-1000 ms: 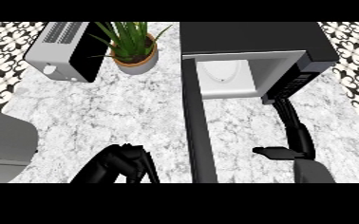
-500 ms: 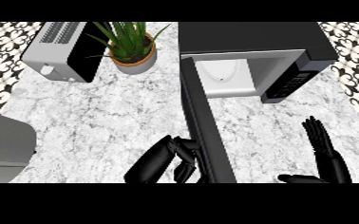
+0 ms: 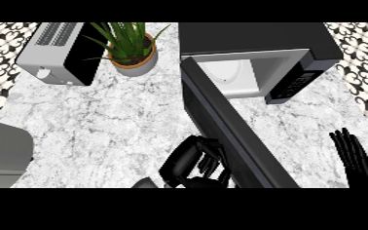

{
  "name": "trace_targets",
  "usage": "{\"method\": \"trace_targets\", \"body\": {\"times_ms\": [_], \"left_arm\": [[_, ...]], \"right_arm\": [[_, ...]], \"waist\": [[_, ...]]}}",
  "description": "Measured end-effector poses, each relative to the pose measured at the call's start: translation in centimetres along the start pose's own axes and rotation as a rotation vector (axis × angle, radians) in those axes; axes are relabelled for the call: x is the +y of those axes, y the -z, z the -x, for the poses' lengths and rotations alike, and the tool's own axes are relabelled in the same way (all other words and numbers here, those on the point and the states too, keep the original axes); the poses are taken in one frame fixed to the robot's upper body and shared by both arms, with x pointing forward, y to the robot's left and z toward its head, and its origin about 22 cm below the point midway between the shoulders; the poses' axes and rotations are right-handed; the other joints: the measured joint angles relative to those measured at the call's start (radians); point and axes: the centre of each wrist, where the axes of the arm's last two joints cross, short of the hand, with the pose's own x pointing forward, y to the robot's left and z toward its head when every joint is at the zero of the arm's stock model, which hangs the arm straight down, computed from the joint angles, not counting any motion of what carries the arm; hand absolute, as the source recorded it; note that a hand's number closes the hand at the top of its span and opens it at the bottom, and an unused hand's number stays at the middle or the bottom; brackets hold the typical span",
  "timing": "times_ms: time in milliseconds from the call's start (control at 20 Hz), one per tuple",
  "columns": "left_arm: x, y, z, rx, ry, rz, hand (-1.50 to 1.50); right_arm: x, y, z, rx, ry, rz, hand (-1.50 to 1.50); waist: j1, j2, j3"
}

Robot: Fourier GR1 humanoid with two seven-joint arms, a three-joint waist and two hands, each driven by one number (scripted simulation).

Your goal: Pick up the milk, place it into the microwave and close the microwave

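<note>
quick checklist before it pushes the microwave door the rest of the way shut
1. Milk inside the microwave cavity: not ok, only the turntable shows in there.
2. Door position: not ok, swung partway, not closed.
3. Left hand against the door's outer face: ok, fingers curled beside it.
4. Right hand out of the door's path: ok, open at the right edge.
5. Potted plant and toaster clear of the swing: ok.

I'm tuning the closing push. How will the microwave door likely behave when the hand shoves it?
The microwave door is a long flat panel hinged at the microwave, so it will probably swing stiffly as one piece, not flex. The left hand rests near its free end, so it should turn easily. Its smooth face may let fingers slide.
</note>
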Motion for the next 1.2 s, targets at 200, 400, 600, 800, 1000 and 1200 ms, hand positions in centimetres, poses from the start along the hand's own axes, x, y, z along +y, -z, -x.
{"method": "trace_targets", "body": {"times_ms": [200,400,600,800,1000,1200], "left_arm": [[-0.9,0.8,1.1,-0.027,0.002,-0.035,1.5],[-1.8,0.9,2.2,-0.009,0.003,-0.055,1.5],[-1.7,2.0,2.3,0.012,-0.006,-0.057,1.5],[-1.8,2.6,1.9,-0.009,-0.033,-0.09,1.5],[-1.6,3.6,1.0,-0.035,-0.065,-0.147,1.5],[-1.2,4.5,0.4,-0.054,-0.076,-0.237,1.5]], "right_arm": [[-0.5,0.4,-2.1,-0.04,0.037,-0.022,-1.5],[-0.3,1.4,-4.1,-0.075,0.072,-0.067,-1.5],[-0.6,2.1,-6.3,-0.106,0.094,-0.106,-1.5],[-0.1,3.2,-7.7,-0.129,0.132,-0.155,-1.5],[-0.1,4.0,-9.0,-0.142,0.146,-0.205,-1.5],[-0.5,4.8,-10.4,-0.153,0.134,-0.251,-1.5]], "waist": [[-0.013,0.004,0.0],[-0.031,0.008,-0.001],[-0.057,0.012,-0.002],[-0.077,0.019,-0.003],[-0.104,0.024,-0.003],[-0.123,0.027,-0.004]]}}
